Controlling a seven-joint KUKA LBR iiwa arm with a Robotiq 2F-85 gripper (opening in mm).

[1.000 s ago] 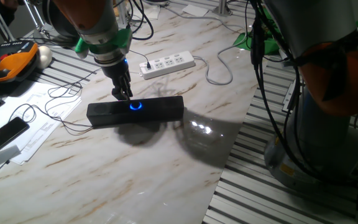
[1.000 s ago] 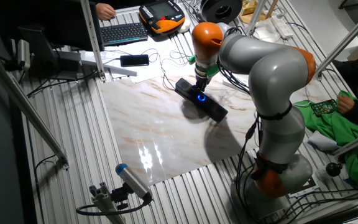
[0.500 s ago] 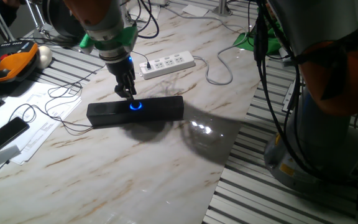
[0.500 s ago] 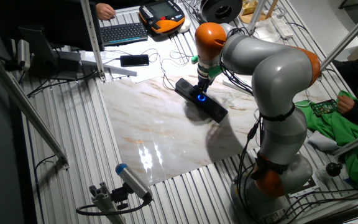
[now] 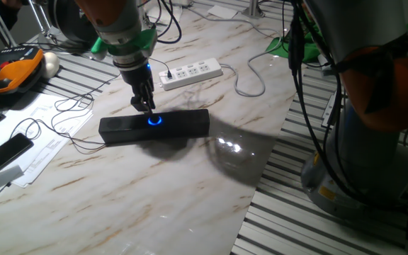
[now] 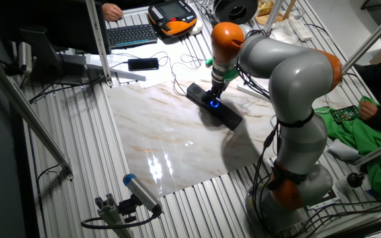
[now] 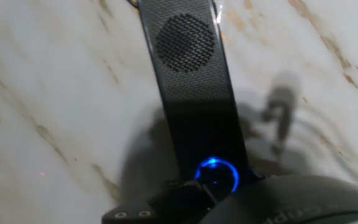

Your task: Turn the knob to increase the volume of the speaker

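Note:
The speaker (image 5: 154, 127) is a long black bar lying on the marble table; it also shows in the other fixed view (image 6: 215, 107) and in the hand view (image 7: 191, 81). The knob (image 5: 154, 120), a small dial with a glowing blue ring, sits at its middle and shows in the other views too (image 6: 213, 102) (image 7: 216, 175). My gripper (image 5: 147, 108) (image 6: 215, 94) points down with its tips right at the knob's far edge. In the hand view dark finger parts (image 7: 179, 194) crowd the ring from below. I cannot tell whether the jaws grip the knob.
A white power strip (image 5: 191, 72) lies behind the speaker. A flat black phone (image 5: 2, 154) (image 6: 143, 64), papers (image 5: 44, 131) and an orange pendant (image 5: 16, 71) are at the left. The speaker's thin cable (image 5: 69, 138) trails left. My arm's base (image 5: 374, 106) stands at the right.
The gripper has shifted a little to the right along the speaker, from beside the knob to right at it. Hardly any motion in the last half second.

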